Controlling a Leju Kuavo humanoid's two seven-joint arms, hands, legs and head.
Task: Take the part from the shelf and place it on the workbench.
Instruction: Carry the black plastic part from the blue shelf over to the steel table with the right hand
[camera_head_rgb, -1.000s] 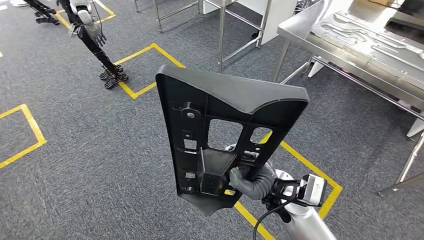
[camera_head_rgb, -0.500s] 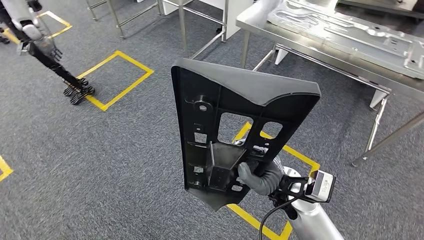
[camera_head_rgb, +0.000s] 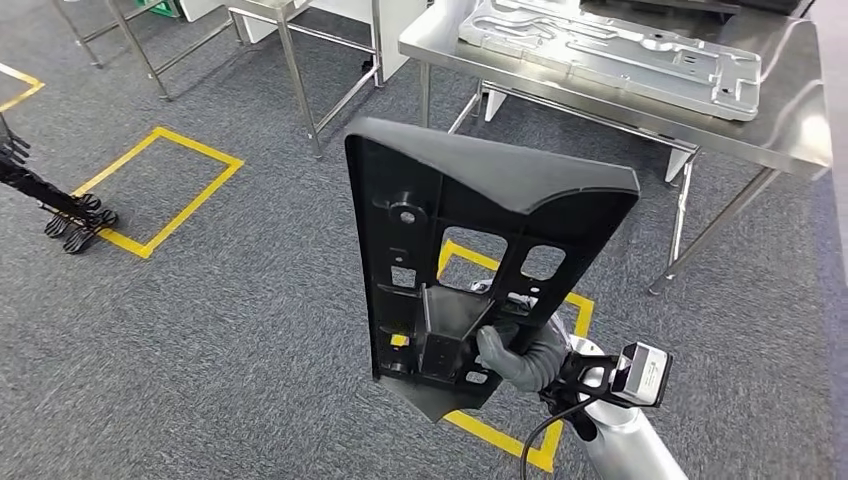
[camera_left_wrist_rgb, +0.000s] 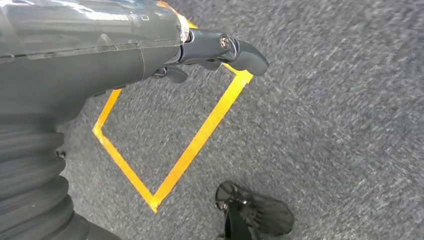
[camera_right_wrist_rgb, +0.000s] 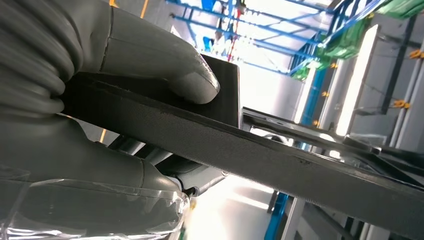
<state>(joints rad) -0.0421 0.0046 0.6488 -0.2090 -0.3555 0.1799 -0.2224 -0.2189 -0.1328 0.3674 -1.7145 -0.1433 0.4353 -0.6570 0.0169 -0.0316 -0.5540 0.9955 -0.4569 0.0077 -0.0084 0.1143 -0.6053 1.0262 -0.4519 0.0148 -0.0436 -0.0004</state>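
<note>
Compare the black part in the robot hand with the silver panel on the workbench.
The black part is dark matte plastic; the silver panel is pale, shiny metal. The black part stands upright in the air, gripped near its lower end by the right robot hand; the silver panel lies flat on the workbench. The black part has see-through rectangular openings, while the silver panel shows raised ribs and channels. Both are broad, flat-bodied moulded pieces.

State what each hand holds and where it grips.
The right hand holds the black part upright, its fingers clamped on the part's side edge, beside the boxy bracket low on its ribbed back. The left hand holds nothing.
</note>
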